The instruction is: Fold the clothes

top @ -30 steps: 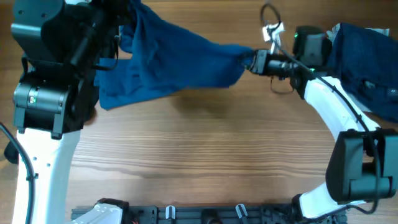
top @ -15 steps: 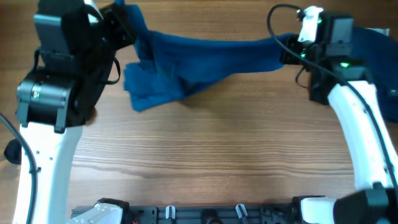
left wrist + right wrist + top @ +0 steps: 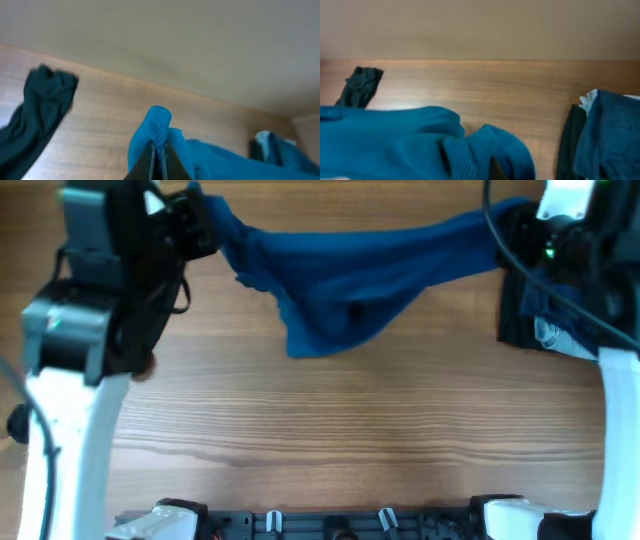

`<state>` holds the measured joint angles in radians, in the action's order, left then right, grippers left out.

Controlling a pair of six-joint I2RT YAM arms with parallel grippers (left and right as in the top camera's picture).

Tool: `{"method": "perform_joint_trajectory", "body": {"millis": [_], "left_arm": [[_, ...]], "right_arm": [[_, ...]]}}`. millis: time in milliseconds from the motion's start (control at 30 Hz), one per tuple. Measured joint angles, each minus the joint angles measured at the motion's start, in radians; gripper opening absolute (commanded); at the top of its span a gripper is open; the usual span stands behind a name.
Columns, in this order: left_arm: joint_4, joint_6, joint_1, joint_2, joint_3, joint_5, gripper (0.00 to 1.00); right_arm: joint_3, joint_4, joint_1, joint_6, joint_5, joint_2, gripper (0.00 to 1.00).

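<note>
Two sets of jaws hold the blue T-shirt (image 3: 360, 275) strung above the counter (image 3: 330, 430).
Overhead: left jaws and right jaws each clamp one end, the middle sagging over the counter's far half; a dark pile (image 3: 560, 320) sits at the counter's right end. Left wrist: jaws pinched shut on a blue fold; a black garment (image 3: 40, 110) lies toward the counter's left end. Right wrist: fabric hides the grip. Soft, light, droopy; hems probably hold best.
</note>
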<state>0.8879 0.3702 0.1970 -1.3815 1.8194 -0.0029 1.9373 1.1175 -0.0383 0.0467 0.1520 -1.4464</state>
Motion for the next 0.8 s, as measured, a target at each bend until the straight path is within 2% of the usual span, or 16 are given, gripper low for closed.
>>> {"method": "perform_joint_trajectory", "body": {"millis": [267,467,600,800], "left_arm": [[0.122,-0.003,0.003,0.264,0.054,-0.01,0.04],[0.123,-0.003,0.004,0.319,0.056,-0.015,0.04],[0.174,-0.003,0.004,0.235,0.07,-0.016,0.04],[0.23,-0.006,0.004,-0.105,0.069,-0.025,0.04]], "right_arm": [[0.057,0.097,0.0,-0.004,0.0,0.074,0.04],[0.057,0.107,0.0,0.009,0.002,0.074,0.04],[0.057,0.121,0.0,0.013,0.016,0.064,0.04],[0.057,0.129,0.0,0.016,0.024,-0.014,0.04]]}}
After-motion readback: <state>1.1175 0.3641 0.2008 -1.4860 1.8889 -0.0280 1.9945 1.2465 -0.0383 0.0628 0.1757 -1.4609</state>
